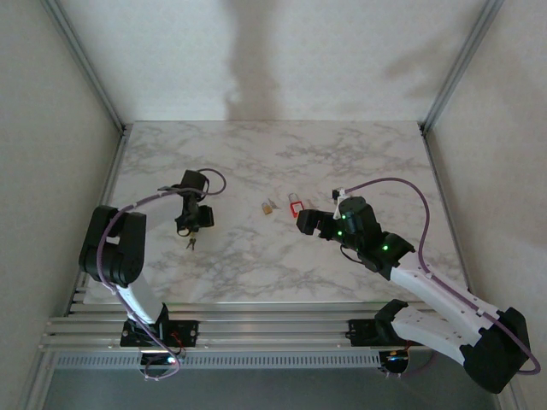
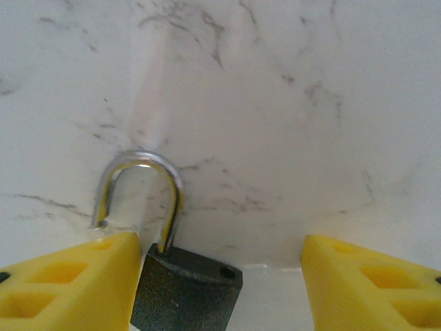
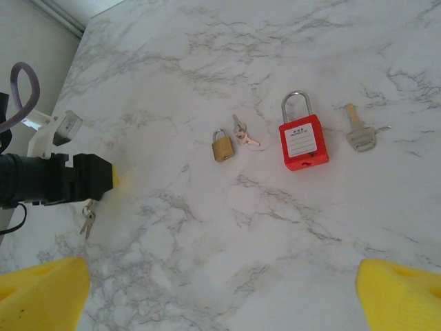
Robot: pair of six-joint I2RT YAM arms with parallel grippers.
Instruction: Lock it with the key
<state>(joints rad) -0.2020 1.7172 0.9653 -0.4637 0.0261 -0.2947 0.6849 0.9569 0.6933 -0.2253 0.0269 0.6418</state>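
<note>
Dark padlock (image 2: 185, 293), shackle unlatched, sits bottom-centre between the left pincer's (image 2: 217, 252) parted jaws (likely to steady it for locking), keys (image 1: 191, 243) lying just below that pincer in the overhead view, the right pincer (image 3: 220, 283) gaping empty.

dark padlock (image 2: 186, 293) body: cut off by bottom edge | keys (image 1: 191, 243) top view: too small to tell count
</note>
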